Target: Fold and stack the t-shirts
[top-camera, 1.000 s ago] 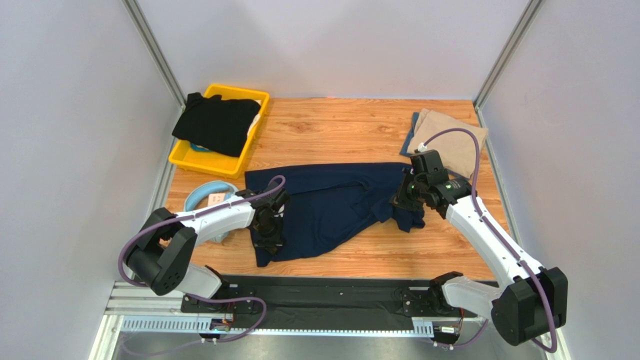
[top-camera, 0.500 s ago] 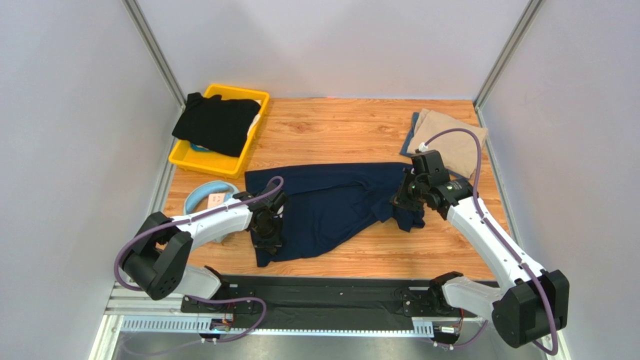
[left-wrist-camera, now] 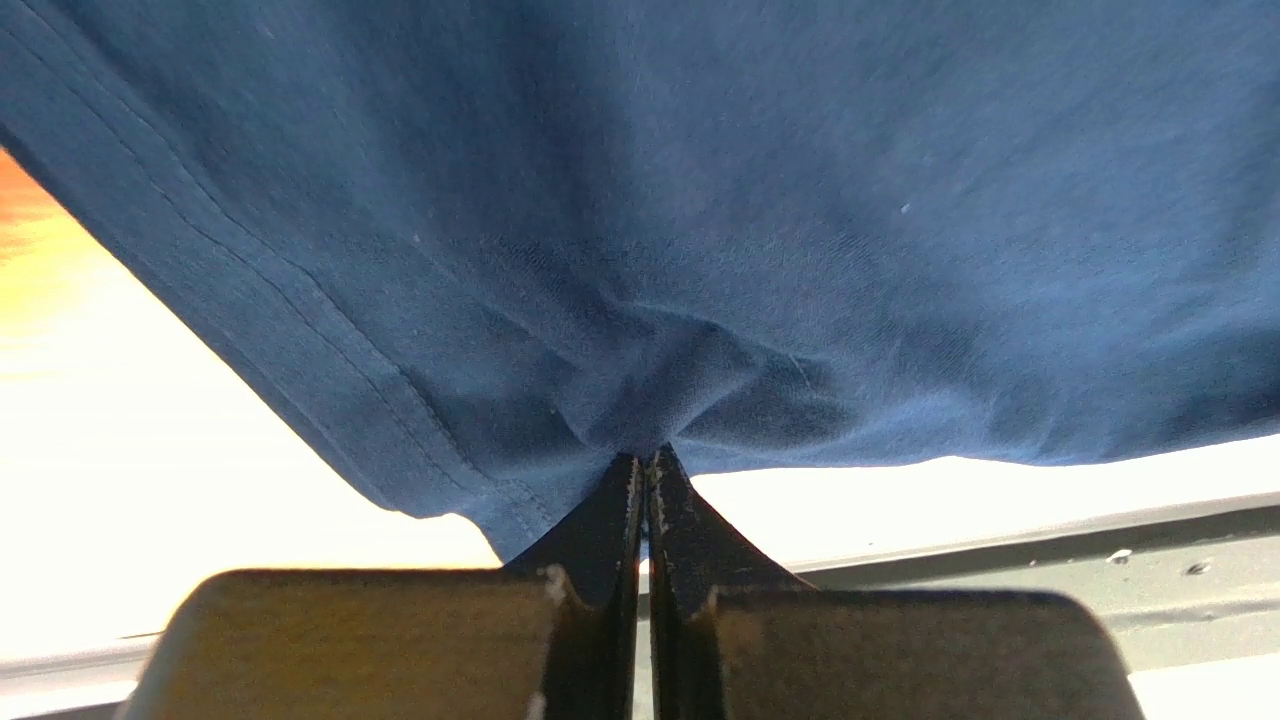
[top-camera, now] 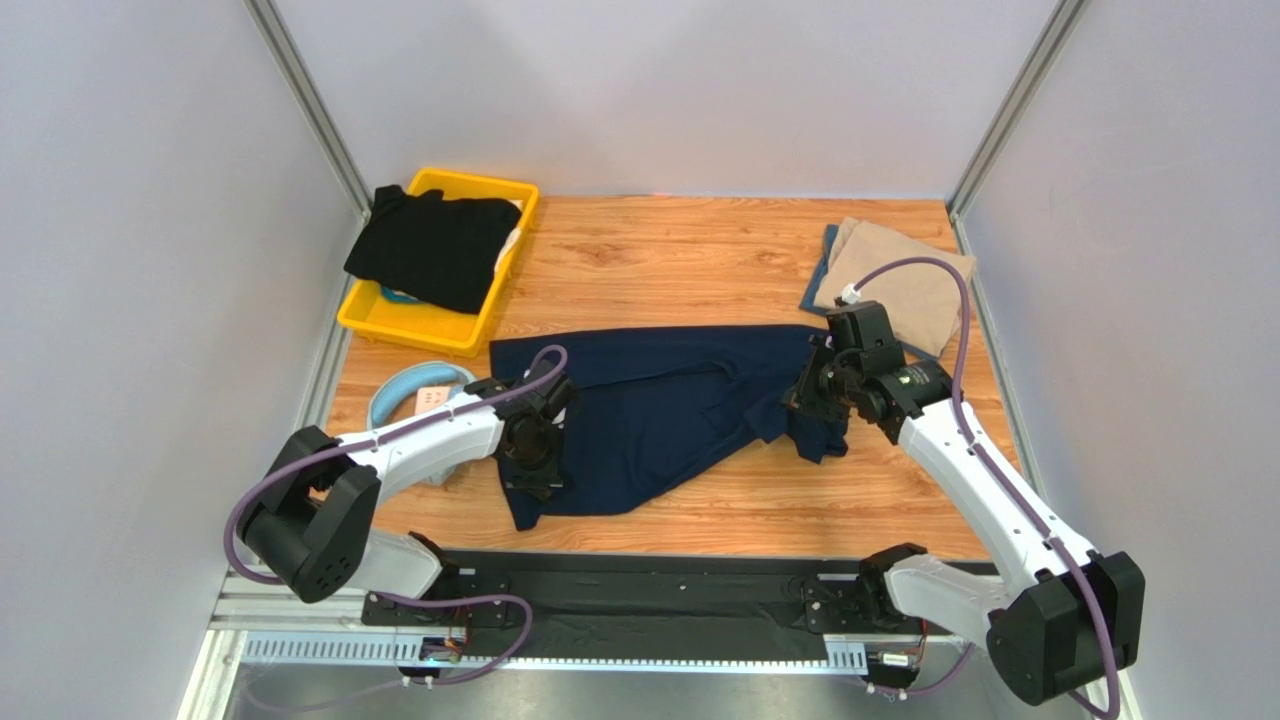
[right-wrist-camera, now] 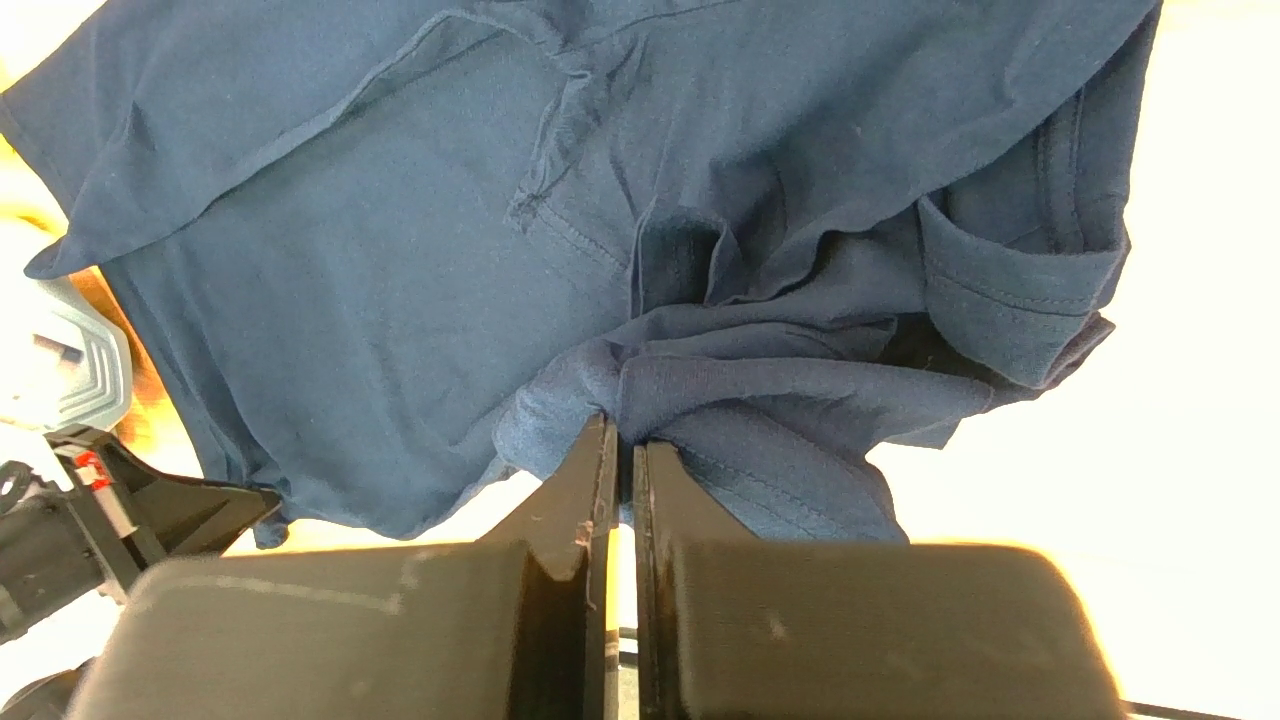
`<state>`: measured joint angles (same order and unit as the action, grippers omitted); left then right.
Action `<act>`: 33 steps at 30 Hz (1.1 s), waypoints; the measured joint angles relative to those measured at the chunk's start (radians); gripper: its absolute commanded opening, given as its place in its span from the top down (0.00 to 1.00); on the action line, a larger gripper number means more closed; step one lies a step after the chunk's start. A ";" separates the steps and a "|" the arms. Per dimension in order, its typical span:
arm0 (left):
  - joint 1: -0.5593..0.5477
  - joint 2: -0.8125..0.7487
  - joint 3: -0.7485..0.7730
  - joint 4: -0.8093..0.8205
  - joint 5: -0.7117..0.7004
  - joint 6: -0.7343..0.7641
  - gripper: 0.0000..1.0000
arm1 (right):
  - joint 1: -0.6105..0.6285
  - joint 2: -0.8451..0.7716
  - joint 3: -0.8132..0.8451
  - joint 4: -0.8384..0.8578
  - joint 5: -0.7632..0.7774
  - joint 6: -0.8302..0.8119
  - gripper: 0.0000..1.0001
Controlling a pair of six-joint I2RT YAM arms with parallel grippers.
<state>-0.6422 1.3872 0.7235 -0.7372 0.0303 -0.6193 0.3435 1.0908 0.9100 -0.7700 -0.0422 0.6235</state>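
**Both grippers clamped on the navy shirt, mid-table**

You've got the navy shirt (top-camera: 661, 413) lying across the middle of the table (top-camera: 676, 263), and both arms are on it. Your left gripper (top-camera: 534, 450) sits over the shirt's left side, close to the near-left corner. In the left wrist view its fingers (left-wrist-camera: 601, 525) are pressed tight together with a small pinch of navy cloth drawn into the tips, and the stitched hem runs down just to their left.

Your right gripper (top-camera: 812, 398) is at the shirt's right end, where the cloth is bunched up. The right wrist view shows the jaws closed on a thick gathered fold, with a sleeve crumpled just to the right of it.

Between the two grips the shirt looks rumpled rather than flat. Its far edge runs fairly straight, and its near edge slants from the near-left corner up toward the right gripper.

The tan shirt (top-camera: 909, 285) lies folded at the far-right corner of the table, close to the navy one. The black shirt (top-camera: 436, 243) is draped over the yellow bin (top-camera: 368, 318) at the far left, spilling over its left rim. The light blue headphones (top-camera: 406, 393) sit just left of the navy shirt, partly under your left arm.
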 measured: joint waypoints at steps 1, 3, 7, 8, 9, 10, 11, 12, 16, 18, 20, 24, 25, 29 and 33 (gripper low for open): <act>0.000 0.000 0.006 0.000 -0.003 0.000 1.00 | 0.000 -0.001 0.000 0.000 0.002 0.000 1.00; 0.000 0.000 0.011 0.000 -0.008 0.000 1.00 | 0.000 -0.001 0.000 0.000 0.007 0.000 1.00; 0.000 0.000 0.011 -0.003 -0.013 0.003 1.00 | 0.000 -0.001 0.000 -0.003 0.011 0.000 1.00; 0.000 0.000 0.011 -0.003 -0.013 0.004 1.00 | 0.000 -0.001 0.000 -0.004 0.012 0.000 1.00; 0.000 0.000 0.011 -0.003 -0.013 0.005 1.00 | 0.000 -0.001 0.000 -0.004 0.015 0.000 1.00; 0.000 0.000 0.011 -0.003 -0.013 0.006 1.00 | -0.001 -0.001 0.000 -0.004 0.016 0.000 1.00; 0.000 0.000 0.011 -0.003 -0.013 0.008 1.00 | -0.001 -0.001 0.000 -0.004 0.016 0.000 1.00; 0.000 0.000 0.011 -0.003 -0.013 0.009 1.00 | -0.002 -0.001 0.000 -0.005 0.016 0.000 1.00; 0.000 0.000 0.012 -0.003 -0.013 0.014 1.00 | -0.008 -0.001 0.000 -0.014 0.018 -0.001 1.00; 0.000 0.000 0.012 -0.003 -0.013 0.014 1.00 | -0.012 -0.001 0.000 -0.018 0.018 -0.003 1.00; 0.000 0.000 0.011 -0.002 -0.013 0.014 1.00 | -0.017 -0.001 0.000 -0.021 0.019 -0.005 1.00; 0.000 0.000 0.010 -0.002 -0.013 0.014 1.00 | -0.027 -0.001 0.000 -0.027 0.019 -0.005 1.00; 0.000 0.000 0.010 -0.002 -0.013 0.014 1.00 | -0.027 -0.001 0.000 -0.027 0.019 -0.006 1.00; 0.000 0.000 0.010 -0.002 -0.013 0.014 1.00 | -0.028 -0.001 0.000 -0.029 0.019 -0.010 1.00; 0.000 0.000 0.006 0.003 -0.013 0.012 1.00 | -0.031 0.000 0.000 -0.034 0.020 -0.011 1.00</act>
<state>-0.6422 1.3872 0.7292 -0.7341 0.0177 -0.6075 0.3122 1.0904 0.9100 -0.8036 -0.0223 0.6121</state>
